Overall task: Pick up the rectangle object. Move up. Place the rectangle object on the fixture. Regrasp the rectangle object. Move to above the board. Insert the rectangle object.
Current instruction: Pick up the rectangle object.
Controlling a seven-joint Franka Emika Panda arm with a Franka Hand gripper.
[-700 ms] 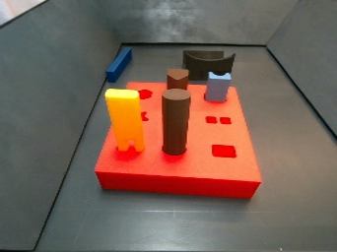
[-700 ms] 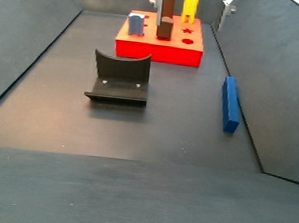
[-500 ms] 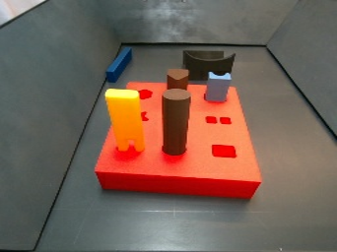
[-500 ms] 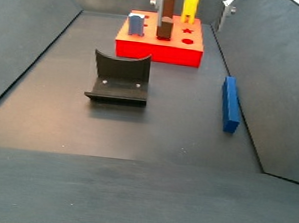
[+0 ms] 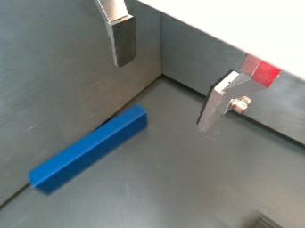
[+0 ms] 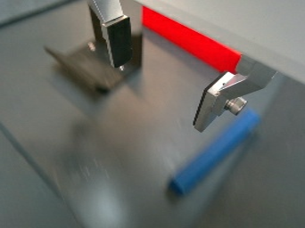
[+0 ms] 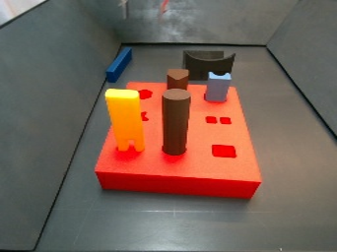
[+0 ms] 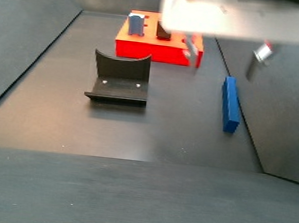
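The gripper [image 5: 167, 80] hangs with its fingers wide apart, holding nothing, above the long dark blue bar [image 5: 91, 150] on the floor.

Side view at the board end: high, looking down over the board [image 7: 178, 138] toward the fixture [image 7: 206, 62] and the rectangle object [image 7: 120, 65] by the far wall. Other side view sits opposite, high and farther back: fixture [image 8: 120, 77] mid-floor, board [image 8: 160, 41] far, rectangle object [image 8: 229, 102] along the wall. Both share all three. Wrist views look down past the end effector [image 5: 167, 76], fingers spread, well above the floor; both catch the rectangle object [image 6: 215, 166], one also board edge [image 6: 191, 37] and fixture [image 6: 86, 64].
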